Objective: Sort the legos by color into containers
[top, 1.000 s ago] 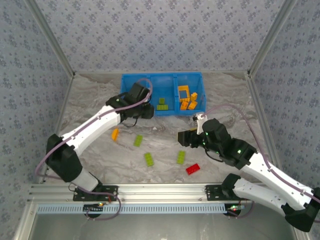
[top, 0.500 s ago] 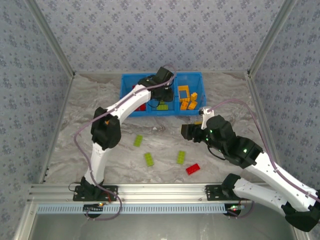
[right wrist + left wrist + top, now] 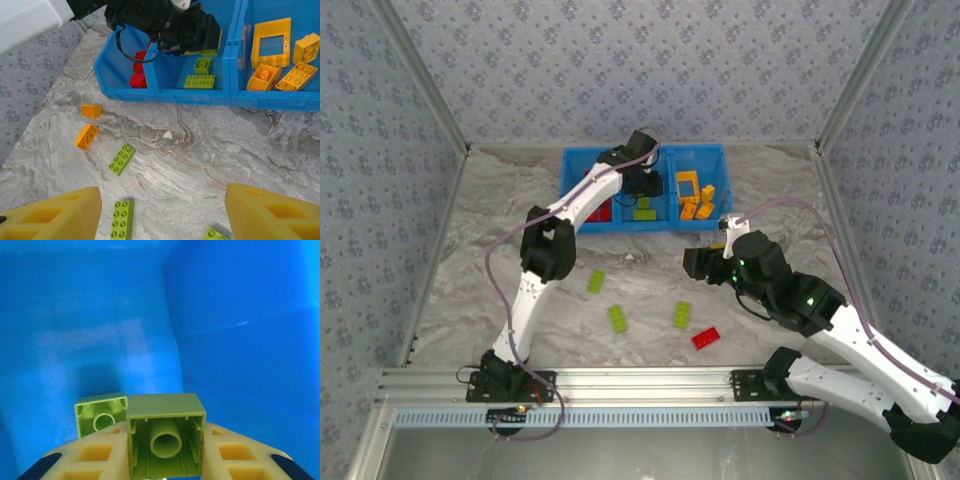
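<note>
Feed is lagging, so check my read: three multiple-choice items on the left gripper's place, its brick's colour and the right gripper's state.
1. The left gripper hangs over which compartment? A left B middle C right
2. Its brick is A red B orange C lime green
3. The right gripper is A open, empty B shut on a brick C shut, empty
Answers: 1 B, the middle compartment, green bricks lying below; 2 C, clamped in the left wrist view; 3 A, its fingers stand wide apart over the table.
</note>
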